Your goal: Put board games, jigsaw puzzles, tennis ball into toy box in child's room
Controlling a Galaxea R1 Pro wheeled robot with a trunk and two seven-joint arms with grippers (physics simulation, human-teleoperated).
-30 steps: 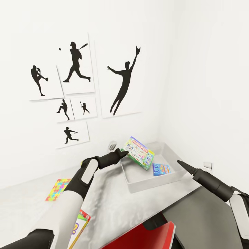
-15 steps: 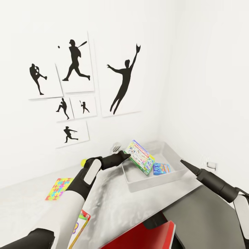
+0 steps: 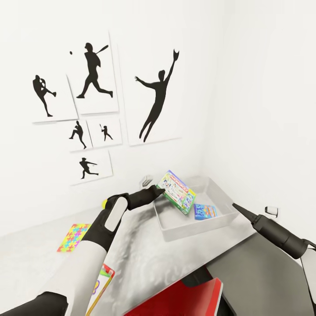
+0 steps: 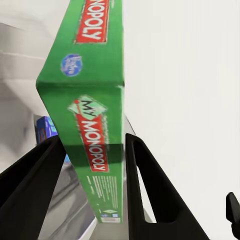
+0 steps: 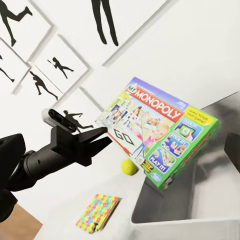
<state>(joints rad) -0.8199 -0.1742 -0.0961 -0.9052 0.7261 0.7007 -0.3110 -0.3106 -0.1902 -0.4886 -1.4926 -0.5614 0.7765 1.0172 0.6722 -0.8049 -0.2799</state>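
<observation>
**Monopoly box held tilted over the tray's near-left corner**

Your left gripper [image 3: 159, 189] is clamped on the Monopoly box [image 3: 176, 192]: in the left wrist view both dark fingers [image 4: 145, 185] sit either side of the green box [image 4: 92, 100], pressed to its thin edge. The box is tilted, one corner low, over the left end of the toy box [image 3: 193, 226], which stands on the table [image 3: 140, 254] in the corner of the room. From the right wrist view its lower corner looks to be at or just inside the tray's rim, though you can't tell from here whether it touches.

A blue game box [image 3: 205, 212] already lies flat on the tray floor, just right of the Monopoly box.

The tennis ball [image 5: 129, 166] rests on the table just outside the tray, behind your left arm. A jigsaw puzzle [image 3: 73, 237] lies flat farther left on the table, well apart from the tray. Another colourful flat item [image 3: 102, 285] pokes out near the table's front edge, partly hidden by your left arm.

Your right gripper [image 3: 239, 207] hangs in the air to the right of the tray, holding nothing; its fingers are wide open.
</observation>
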